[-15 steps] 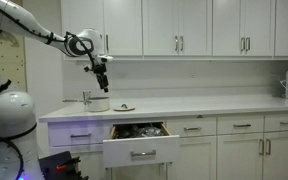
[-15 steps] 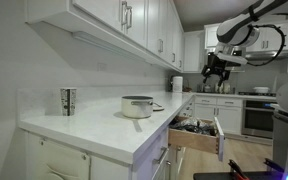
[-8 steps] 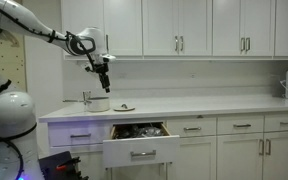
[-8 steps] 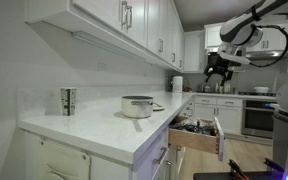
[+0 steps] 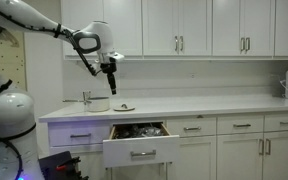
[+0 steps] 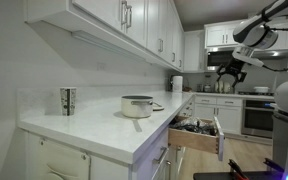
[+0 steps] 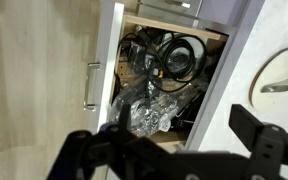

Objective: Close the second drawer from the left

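Observation:
The second drawer from the left (image 5: 141,152) stands pulled out under the counter, with a white front and a silver bar handle. Dark jumbled contents (image 5: 139,130) show inside it. It is also open in the other exterior view (image 6: 220,138). In the wrist view I look down into it (image 7: 107,60), at cables and a crinkled plastic bag (image 7: 156,85). My gripper (image 5: 110,86) hangs high above the counter, above the drawer's left end and well clear of it. It also shows in the exterior view (image 6: 232,82). Its fingers (image 7: 169,150) are spread apart and empty.
A pot (image 5: 97,102) and a lid (image 5: 124,107) stand on the white counter (image 5: 204,106) under my gripper. A patterned cup (image 6: 68,100) stands by the wall. The leftmost drawer front (image 5: 81,136) has a bluish tint. Wall cabinets (image 5: 184,25) hang above.
My gripper has moved sideways along the counter, to the right in both exterior views, at about the same height. The drawer has not moved.

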Robot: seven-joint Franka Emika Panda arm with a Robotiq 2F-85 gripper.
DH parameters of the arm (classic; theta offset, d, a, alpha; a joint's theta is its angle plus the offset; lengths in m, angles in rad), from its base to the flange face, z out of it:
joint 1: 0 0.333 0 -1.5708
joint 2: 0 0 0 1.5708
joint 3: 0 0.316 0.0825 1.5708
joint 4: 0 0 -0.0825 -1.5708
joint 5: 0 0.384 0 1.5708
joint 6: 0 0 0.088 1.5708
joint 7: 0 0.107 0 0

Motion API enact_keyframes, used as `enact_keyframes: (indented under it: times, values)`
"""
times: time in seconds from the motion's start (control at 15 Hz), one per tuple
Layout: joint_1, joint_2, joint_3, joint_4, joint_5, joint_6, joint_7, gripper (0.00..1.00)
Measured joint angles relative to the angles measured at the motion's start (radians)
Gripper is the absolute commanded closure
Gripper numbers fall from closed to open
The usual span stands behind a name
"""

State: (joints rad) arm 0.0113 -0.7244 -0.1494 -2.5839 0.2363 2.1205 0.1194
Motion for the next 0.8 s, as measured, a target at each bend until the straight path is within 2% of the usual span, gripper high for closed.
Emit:
enact_keyframes:
  times: [0.47, 0.8]
  values:
    - [-0.086, 0.062, -0.163, 0.001, 0.03, 0.0, -0.115, 0.0]
    - [-0.141, 0.146, -0.25, 0.008, 0.049, 0.001, -0.186, 0.0]
